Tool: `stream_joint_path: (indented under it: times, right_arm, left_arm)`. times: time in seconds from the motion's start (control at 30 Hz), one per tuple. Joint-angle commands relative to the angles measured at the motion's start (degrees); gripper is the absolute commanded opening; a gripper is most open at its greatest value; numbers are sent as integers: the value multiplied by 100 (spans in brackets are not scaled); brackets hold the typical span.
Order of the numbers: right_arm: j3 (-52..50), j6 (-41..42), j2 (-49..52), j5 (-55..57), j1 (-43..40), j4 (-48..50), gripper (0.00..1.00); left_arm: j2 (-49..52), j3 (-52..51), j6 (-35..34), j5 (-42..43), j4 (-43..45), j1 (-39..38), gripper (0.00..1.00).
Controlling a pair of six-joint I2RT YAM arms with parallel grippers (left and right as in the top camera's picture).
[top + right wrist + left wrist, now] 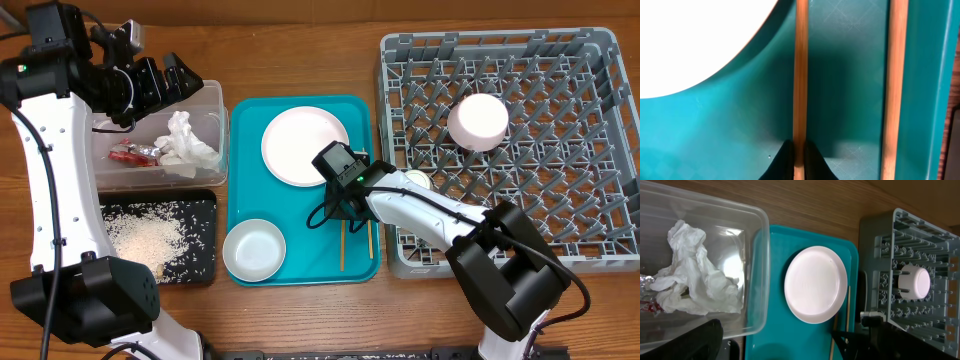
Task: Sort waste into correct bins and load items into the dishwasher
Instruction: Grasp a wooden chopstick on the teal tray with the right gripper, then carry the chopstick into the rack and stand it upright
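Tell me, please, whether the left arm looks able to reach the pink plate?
Probably yes: the plate lies uncovered on the teal tray, beside the clear tub where the left arm hovers, jaws open. The right arm, pinching a chopstick, may crowd it.

Left side: tub (218, 110) behind, shallow tray (200, 265) in front. Tissue (185, 140) and wrapper (130, 152) in tub, grains (145, 238) in shallow tray. Centre: big tray (300, 215) carrying plate (303, 145) behind, bowl (253, 250) front-left, 2 chopsticks (342, 250) front-right. Right: rack (560, 200), upturned cup (478, 120) inside.
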Motion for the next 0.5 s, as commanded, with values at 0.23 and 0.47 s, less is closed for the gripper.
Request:
stream_joint_path:
  times: [0.23, 0.47]
  right_arm:
    - [942, -372, -282, 560, 15, -616, 4]
    - [2573, -691, -479, 1180, 15, -2188, 4]
  left_arm:
    - [-13, 107, 61, 87, -9, -4, 100]
    - [-13, 107, 61, 87, -9, -4, 100]
